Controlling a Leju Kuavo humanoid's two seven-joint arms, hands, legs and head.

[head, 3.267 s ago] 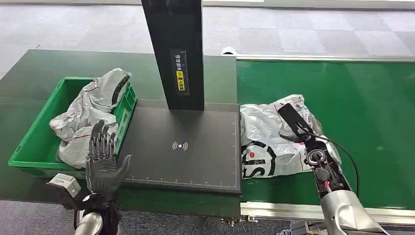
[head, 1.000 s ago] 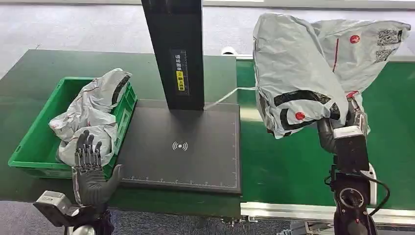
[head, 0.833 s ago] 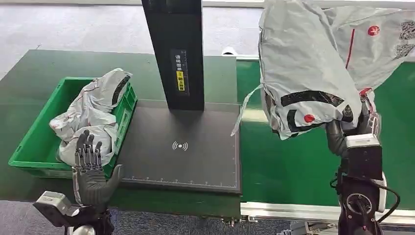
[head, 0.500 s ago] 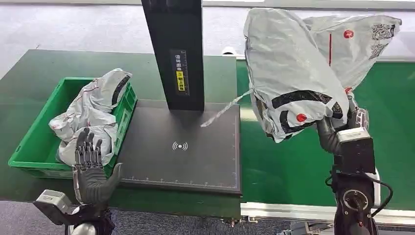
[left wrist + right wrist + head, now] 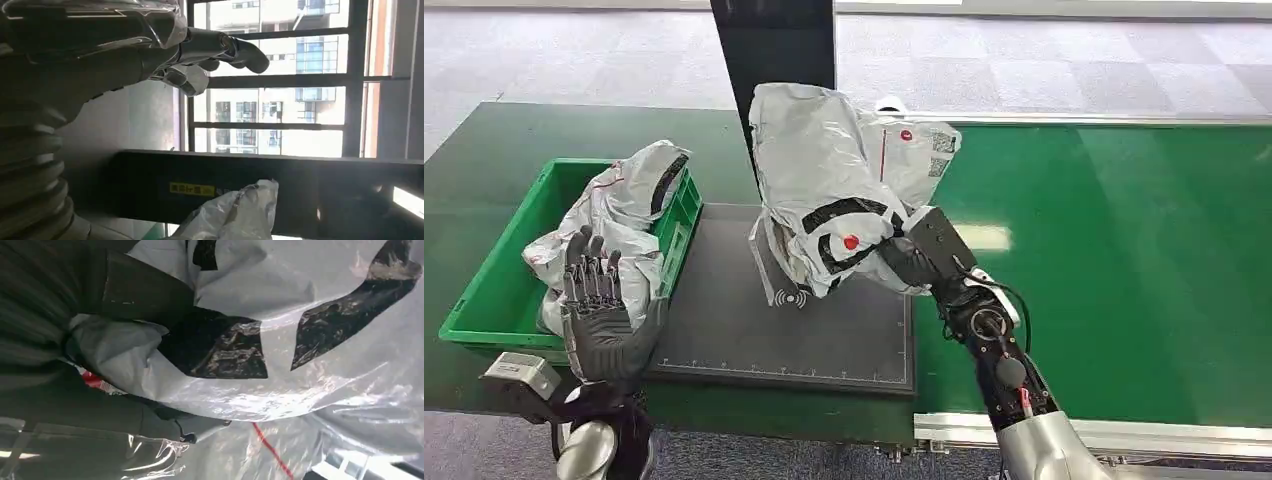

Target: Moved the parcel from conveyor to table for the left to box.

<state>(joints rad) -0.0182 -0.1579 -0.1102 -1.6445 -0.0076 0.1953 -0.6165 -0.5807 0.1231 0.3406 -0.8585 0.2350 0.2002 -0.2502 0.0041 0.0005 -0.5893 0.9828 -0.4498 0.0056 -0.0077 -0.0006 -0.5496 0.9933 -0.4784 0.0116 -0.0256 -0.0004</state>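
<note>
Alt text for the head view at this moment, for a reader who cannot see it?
The robot's right hand holds a crumpled grey parcel above the black scanner pad, beside the green conveyor. Its left hand is raised, fingers apart, in front of a green crate that holds similar bags.

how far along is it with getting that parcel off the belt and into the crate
Done: the grey plastic parcel is off the green conveyor. In hand: the right hand grips it over the black scanner pad on the table, its lower end at or just above the pad. Left: set it down and release; the left hand waits open beside the green crate, which already holds parcels, to box it.
</note>
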